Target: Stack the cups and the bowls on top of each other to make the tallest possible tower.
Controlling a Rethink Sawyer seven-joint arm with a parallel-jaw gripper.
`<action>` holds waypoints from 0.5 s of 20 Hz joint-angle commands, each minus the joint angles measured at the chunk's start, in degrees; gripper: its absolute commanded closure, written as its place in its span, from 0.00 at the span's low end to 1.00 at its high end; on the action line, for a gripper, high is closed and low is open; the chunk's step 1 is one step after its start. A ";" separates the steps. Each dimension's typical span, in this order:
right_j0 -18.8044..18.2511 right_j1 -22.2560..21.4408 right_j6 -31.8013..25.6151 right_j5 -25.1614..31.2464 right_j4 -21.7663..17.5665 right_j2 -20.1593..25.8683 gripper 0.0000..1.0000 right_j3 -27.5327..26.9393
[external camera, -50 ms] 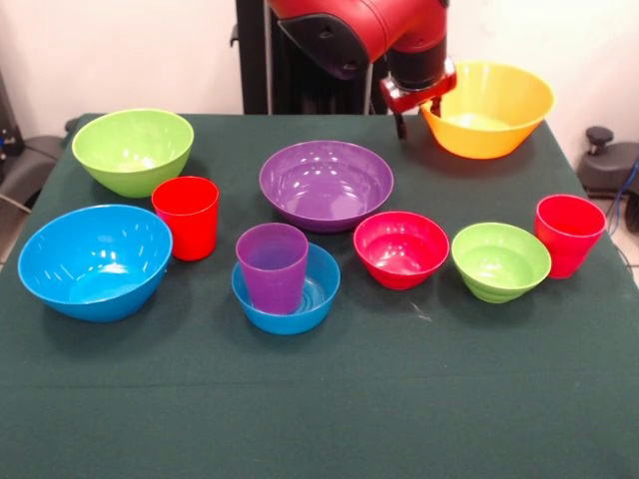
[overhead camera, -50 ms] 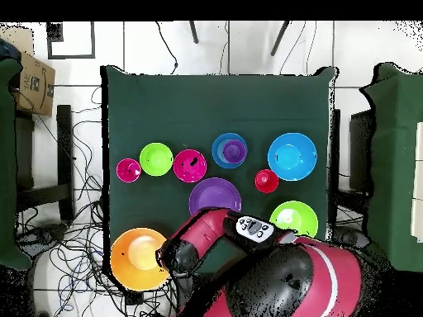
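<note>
We're at the pickup step: gripper (external camera, -50 ms: 401, 118) sits at the near rim of the large yellow bowl (external camera, -50 ms: 496, 118) at the table's far corner, open, not closed on it, purple cup (external camera, -50 ms: 273, 265) already stands in the small blue bowl (external camera, -50 ms: 310, 300), so next we need a firm rim grip, then lift.

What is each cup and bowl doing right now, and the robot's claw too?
Purple cup: upright, standing inside the small blue bowl.
Left red cup: upright, empty.
Right red cup: upright, alone.
Yellow bowl: upright, at the table's corner, gripper on its rim.
Big green, big blue, purple, pink, small green bowls: upright, empty.
</note>
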 commanded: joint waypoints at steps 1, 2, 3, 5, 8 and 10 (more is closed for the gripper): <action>-0.98 -0.14 -8.42 -1.85 -2.16 3.40 0.00 -1.56; -1.07 -0.04 -8.90 -1.17 -1.95 3.42 0.00 -1.48; -0.91 -0.23 -8.33 -2.13 -2.38 3.51 0.00 -1.44; -1.19 -0.05 -8.76 -2.03 -2.20 4.00 0.00 -1.62; -1.35 0.25 -8.93 -1.92 -2.50 3.97 0.00 -1.86; -1.10 0.42 -8.64 -2.03 -2.87 3.83 0.00 -2.01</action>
